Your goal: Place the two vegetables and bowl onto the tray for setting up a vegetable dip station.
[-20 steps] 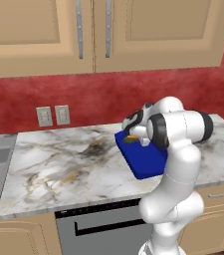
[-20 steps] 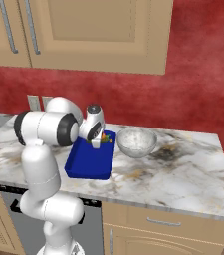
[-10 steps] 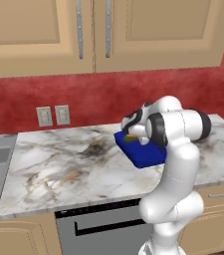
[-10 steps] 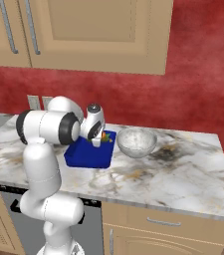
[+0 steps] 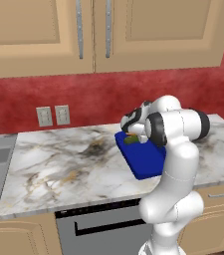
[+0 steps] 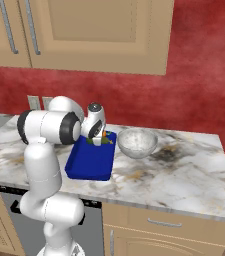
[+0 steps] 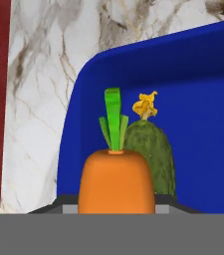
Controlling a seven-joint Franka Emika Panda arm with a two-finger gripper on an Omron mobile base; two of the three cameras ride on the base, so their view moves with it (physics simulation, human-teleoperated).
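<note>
The orange carrot is seen clamped in the gripper, its green tip pointing away from the hand, over the far end of the dark blue tray that lies on the marble bench. The dark-green cucumber-like piece, topped by a small yellow flower, is seen just beside the carrot, inside the tray near its rim. A clear bowl is set on the bench just beside the tray.
</note>
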